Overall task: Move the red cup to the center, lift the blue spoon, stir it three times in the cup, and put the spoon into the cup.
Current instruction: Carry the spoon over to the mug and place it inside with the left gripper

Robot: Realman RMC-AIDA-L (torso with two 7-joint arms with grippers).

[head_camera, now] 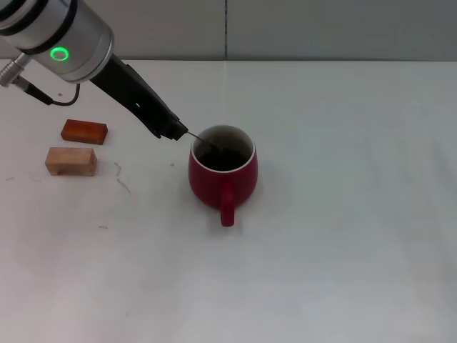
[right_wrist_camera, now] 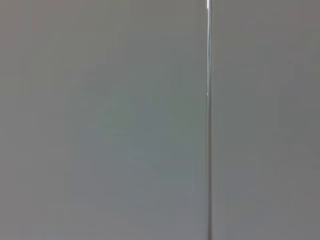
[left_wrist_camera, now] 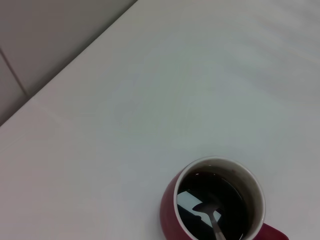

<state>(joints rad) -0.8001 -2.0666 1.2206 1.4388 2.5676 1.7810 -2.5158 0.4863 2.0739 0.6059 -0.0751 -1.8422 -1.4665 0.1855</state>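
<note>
The red cup (head_camera: 214, 182) stands upright near the middle of the white table, with its handle toward the front. My left gripper (head_camera: 176, 131) sits just left of the cup's rim and is shut on the blue spoon (head_camera: 202, 141). The spoon's blue handle is hidden in the gripper. Only its thin grey neck shows, slanting down over the rim into the cup. In the left wrist view the grey spoon bowl (left_wrist_camera: 206, 208) lies inside the dark inside of the cup (left_wrist_camera: 167, 212). My right gripper is out of view; its wrist view shows only a grey wall.
A small red-brown block (head_camera: 84, 131) and a pale wooden block (head_camera: 71, 161) lie at the left of the table. The wall runs along the table's far edge.
</note>
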